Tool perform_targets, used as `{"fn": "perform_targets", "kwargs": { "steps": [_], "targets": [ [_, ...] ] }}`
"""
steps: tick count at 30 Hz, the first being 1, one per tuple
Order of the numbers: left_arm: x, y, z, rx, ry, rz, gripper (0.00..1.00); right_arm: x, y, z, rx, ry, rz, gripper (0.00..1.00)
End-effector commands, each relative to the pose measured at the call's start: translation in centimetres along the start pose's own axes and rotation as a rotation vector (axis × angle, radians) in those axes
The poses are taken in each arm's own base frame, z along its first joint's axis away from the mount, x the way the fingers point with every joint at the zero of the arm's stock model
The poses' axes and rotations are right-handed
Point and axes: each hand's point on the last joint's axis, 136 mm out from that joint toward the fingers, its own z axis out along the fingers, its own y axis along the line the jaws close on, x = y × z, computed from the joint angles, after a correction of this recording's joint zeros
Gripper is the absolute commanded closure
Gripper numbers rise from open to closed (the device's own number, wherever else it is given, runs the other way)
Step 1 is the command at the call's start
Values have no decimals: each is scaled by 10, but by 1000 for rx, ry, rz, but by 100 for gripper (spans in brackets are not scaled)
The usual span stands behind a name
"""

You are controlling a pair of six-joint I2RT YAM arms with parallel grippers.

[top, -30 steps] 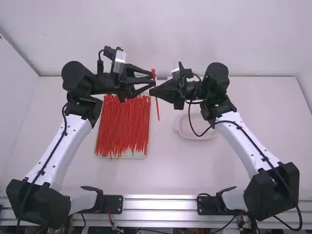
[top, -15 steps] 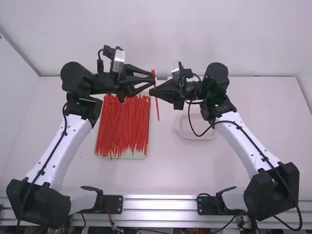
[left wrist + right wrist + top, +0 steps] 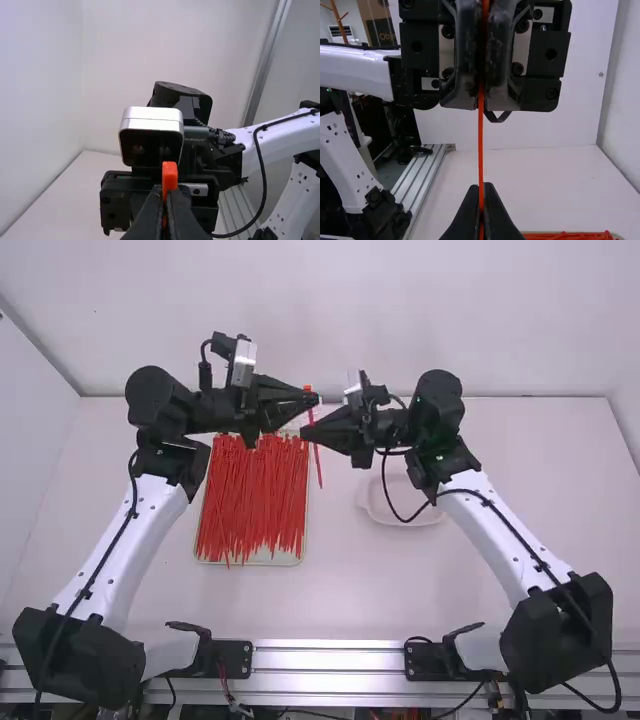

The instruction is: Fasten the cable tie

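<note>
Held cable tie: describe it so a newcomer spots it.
On the white table lies a tray of red ties. Above its far right corner the left gripper and right gripper meet. The held cable tie hangs there, pinched by both, the only one off the pile.

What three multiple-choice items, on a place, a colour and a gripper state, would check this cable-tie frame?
1. Where is the pile of loose ties? A right of the middle; B left of the middle; C off the table.
2. What colour is the held cable tie? A blue; B black; C red.
3. The left gripper and right gripper are: A both shut on the cable tie; B both open; C only the left shut.
Answers: B, the high view shows it left of centre; C, red in every view; A, each wrist view shows its fingers closed on the tie.
</note>
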Motion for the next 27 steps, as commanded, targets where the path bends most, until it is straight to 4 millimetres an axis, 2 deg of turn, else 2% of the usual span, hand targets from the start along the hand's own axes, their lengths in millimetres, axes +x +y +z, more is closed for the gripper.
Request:
{"fn": "perform_targets", "kwargs": {
  "steps": [1, 4, 5, 6, 7, 8, 13, 17, 26, 27],
  "targets": [
    [-8, -1, 0, -4, -9, 24, 98, -1, 4, -1, -6, -1, -7, 100],
    [-9, -1, -1, -6, -12, 27, 98, -1, 4, -1, -5, 0, -6, 100],
    [-10, -2, -1, -5, -14, 32, 98, 0, 3, -1, -5, 1, -1, 91],
    [-10, -1, -1, -6, -14, 32, 98, 0, 3, -1, -5, 2, 1, 89],
    [-11, -3, -1, 0, -15, 44, 98, 2, 3, -1, -2, 7, 9, 73],
    [-12, -4, 0, 2, -18, 50, 98, 5, 2, -2, -2, 13, 2, 63],
    [-14, -4, -1, 1, -24, 67, 98, 22, 2, -2, -2, 52, -9, 49],
    [-25, -2, -6, -20, -36, 43, 98, 37, 4, -3, -6, 85, -11, 48],
    [-70, -25, -5, 9, -62, 91, 98, 60, 10, -5, -21, 136, -19, 50],
    [-74, -26, -5, 8, -66, 96, 98, 61, 10, -5, -22, 139, -19, 53]
  ]
}}
